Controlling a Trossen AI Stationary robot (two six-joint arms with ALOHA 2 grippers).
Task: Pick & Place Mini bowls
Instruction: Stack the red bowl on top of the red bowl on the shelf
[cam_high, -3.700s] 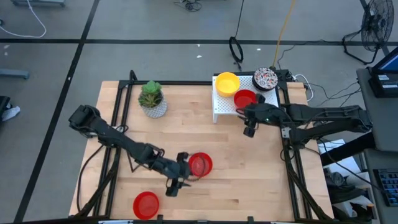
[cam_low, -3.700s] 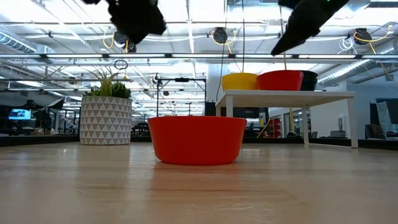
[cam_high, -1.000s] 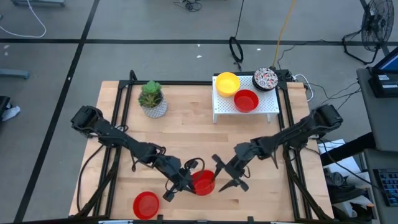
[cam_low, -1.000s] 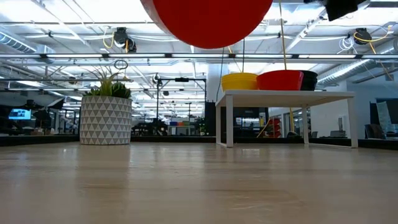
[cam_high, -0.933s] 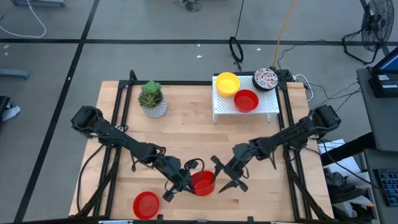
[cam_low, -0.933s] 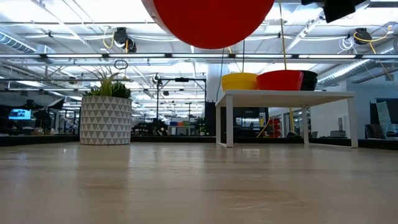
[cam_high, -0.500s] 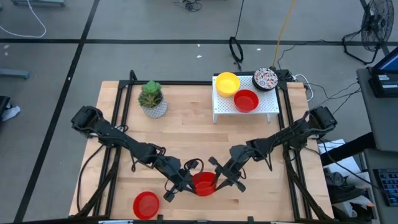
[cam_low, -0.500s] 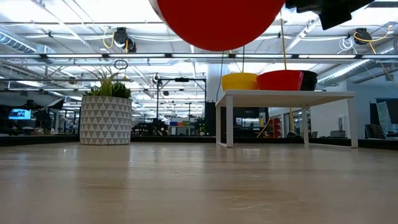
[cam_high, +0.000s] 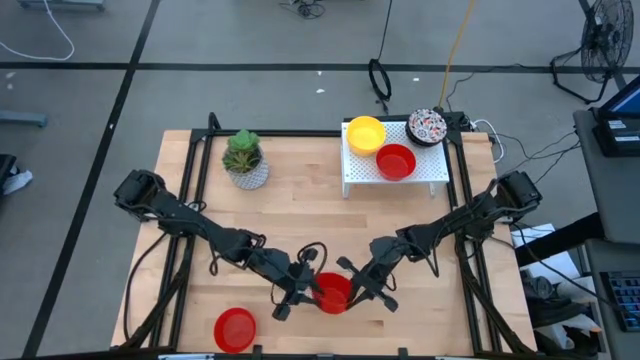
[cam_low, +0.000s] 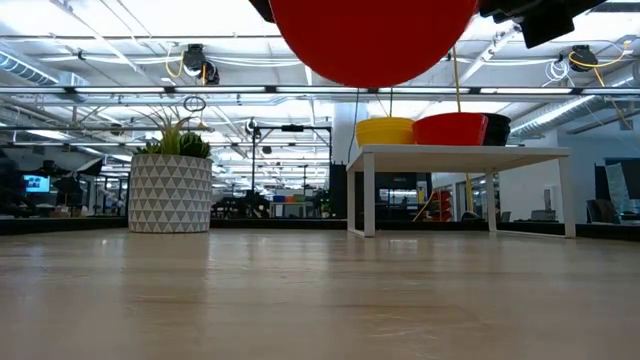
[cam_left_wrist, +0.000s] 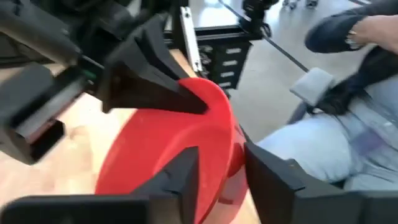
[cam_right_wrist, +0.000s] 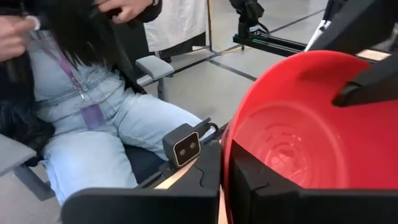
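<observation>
**Red mini bowl held in the air between both grippers**

High view: the two dark arms meet over the near middle of the wooden table (cam_high: 300, 215). A red mini bowl (cam_high: 333, 292) hangs between them, lifted off the tabletop; in the low view it fills the top of the picture with open space beneath it. The right gripper (cam_high: 357, 290) is pinched tight on the bowl's right rim, one finger inside the wall and one outside, as the right wrist view shows. The left gripper (cam_high: 298, 291) sits at the bowl's left rim; its fingers (cam_left_wrist: 180, 177) straddle the rim, parted a little, and whether they touch the wall cannot be told.

A second red bowl (cam_high: 235, 328) lies on the near left of the table. On the white perforated stand (cam_high: 425, 168) at the far right sit a yellow bowl (cam_high: 365, 133), a third red bowl (cam_high: 396, 160) and a speckled bowl (cam_high: 427, 125). A potted plant (cam_high: 244, 158) stands at the far left. A seated person in jeans (cam_right_wrist: 118, 134) shows beyond the table's near edge.
</observation>
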